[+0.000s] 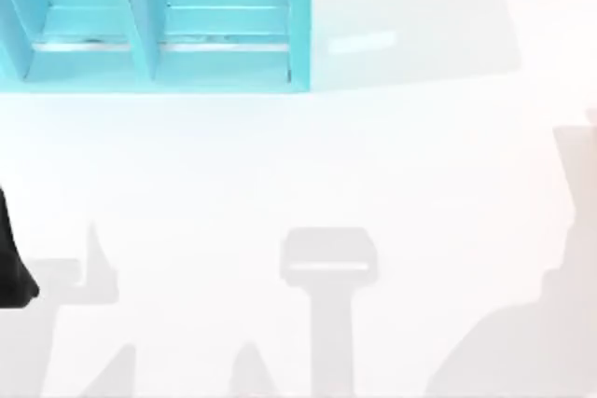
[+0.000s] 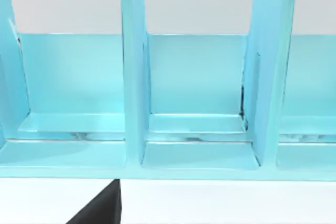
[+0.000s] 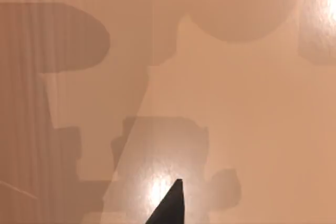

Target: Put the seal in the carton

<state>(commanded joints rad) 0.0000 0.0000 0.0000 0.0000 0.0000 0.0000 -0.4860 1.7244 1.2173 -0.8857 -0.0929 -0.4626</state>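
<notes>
The carton (image 1: 224, 53) is a cyan box with upright dividers, standing at the back left of the white table. The left wrist view looks into its compartments (image 2: 197, 77) from close by, and they are bare inside. The seal is out of view. A black part of my left arm (image 1: 13, 272) juts in at the table's left edge, well in front of the carton. A dark tip of my left gripper (image 2: 102, 211) sits just before the carton's front lip. A dark tip of my right gripper (image 3: 170, 205) hovers over a glossy tan surface.
The white tabletop (image 1: 420, 165) stretches from the carton to the right and front, crossed only by grey shadows of the arms. The carton's divider walls (image 2: 134, 72) stand tall between compartments.
</notes>
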